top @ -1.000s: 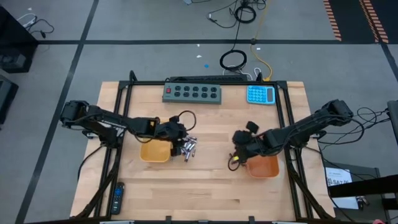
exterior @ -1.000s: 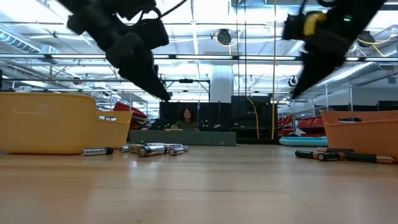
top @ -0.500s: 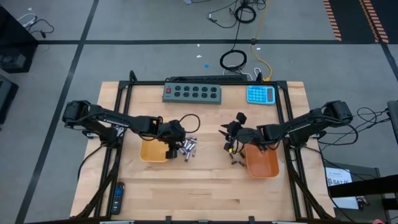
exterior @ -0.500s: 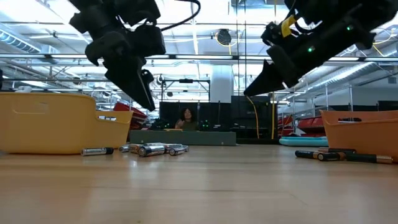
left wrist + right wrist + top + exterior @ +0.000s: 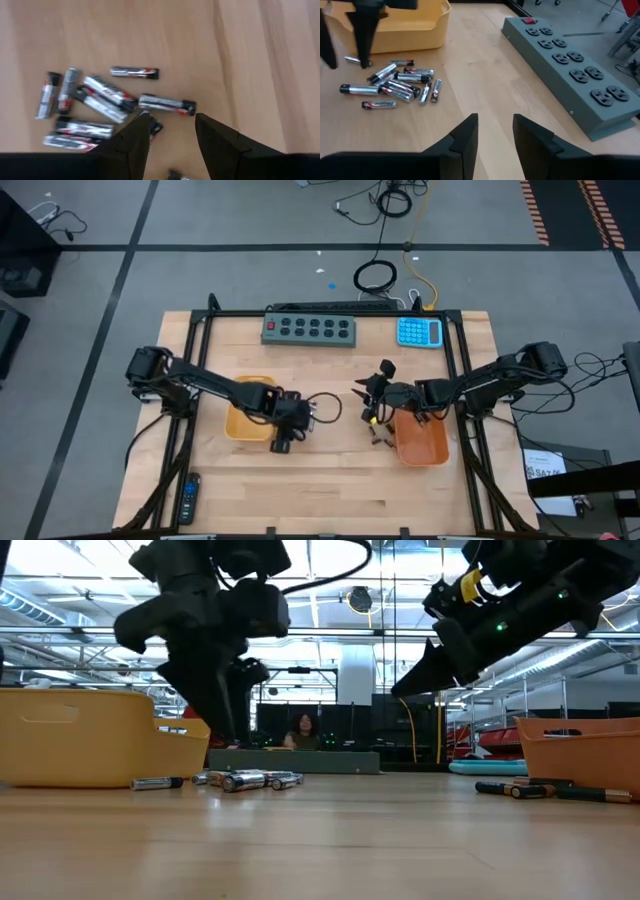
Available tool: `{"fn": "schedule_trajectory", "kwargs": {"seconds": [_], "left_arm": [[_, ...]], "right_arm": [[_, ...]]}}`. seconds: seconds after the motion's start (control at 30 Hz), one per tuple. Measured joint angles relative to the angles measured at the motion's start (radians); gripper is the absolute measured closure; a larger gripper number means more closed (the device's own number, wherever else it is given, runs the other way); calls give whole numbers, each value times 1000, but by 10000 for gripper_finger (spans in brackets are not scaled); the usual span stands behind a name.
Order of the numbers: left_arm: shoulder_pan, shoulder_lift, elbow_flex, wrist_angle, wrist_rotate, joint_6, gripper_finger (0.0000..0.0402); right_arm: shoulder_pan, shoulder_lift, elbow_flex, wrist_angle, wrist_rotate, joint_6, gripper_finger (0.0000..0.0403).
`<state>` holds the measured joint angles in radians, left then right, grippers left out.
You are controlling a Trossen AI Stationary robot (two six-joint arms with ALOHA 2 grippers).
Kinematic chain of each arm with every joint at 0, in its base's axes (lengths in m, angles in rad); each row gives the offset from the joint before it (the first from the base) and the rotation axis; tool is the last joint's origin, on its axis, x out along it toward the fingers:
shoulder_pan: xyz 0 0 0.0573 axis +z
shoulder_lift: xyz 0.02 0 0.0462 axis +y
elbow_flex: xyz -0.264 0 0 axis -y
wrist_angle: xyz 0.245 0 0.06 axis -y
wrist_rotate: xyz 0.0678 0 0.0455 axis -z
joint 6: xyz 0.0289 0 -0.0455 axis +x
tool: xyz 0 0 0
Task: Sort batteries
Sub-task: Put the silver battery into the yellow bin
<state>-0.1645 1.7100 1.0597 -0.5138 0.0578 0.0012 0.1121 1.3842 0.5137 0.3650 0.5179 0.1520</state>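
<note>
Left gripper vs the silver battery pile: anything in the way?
Nothing visible. The left gripper hangs open right above the silver batteries, which lie on bare wood next to the yellow tray. Only air shows between its fingers and the nearest cell. The right gripper is off near the orange tray.

Bright, even light over the table (image 5: 330,480) from above, shadows soft and short. Down at table height, ceiling strip lights glare white behind the arms, turning the left gripper (image 5: 222,735) into a near silhouette. Just ahead of that gripper's fingertips (image 5: 142,120), the silver batteries (image 5: 95,102) smear with blur, glints streaking along their casings. Ahead of the right gripper (image 5: 495,122), the wood shows a pale sheen; its fingers sit dark and crisp-edged.
</note>
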Motion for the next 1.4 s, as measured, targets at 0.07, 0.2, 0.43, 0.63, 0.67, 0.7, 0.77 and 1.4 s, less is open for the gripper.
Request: {"fn": "schedule_trajectory", "kwargs": {"seconds": [0.07, 0.2, 0.43, 0.63, 0.67, 0.7, 0.77, 1.4], "left_arm": [[-13, 24, 22, -10, 5, -46, 234], [-53, 57, 43, -30, 7, -120, 234], [-74, 87, 51, -27, -18, -346, 234], [-74, 110, 51, -27, -60, -522, 234], [-74, 113, 51, -27, -70, -541, 234], [-74, 117, 51, -28, -78, -549, 234], [-74, 124, 51, -27, -87, -570, 234], [-71, 137, 50, -16, -123, -697, 234]], "right_arm": [[0, 0, 0, 0, 1, 1, 289], [0, 0, 0, -4, 4, 5, 289], [0, 0, 0, -4, 4, -1, 289], [1, 0, 0, -5, 4, -19, 289], [1, 0, 0, -5, 4, -22, 289], [1, 0, 0, -5, 4, -25, 289], [1, 0, 0, -9, 4, -31, 289], [1, 0, 0, -12, 0, -34, 289]]}}
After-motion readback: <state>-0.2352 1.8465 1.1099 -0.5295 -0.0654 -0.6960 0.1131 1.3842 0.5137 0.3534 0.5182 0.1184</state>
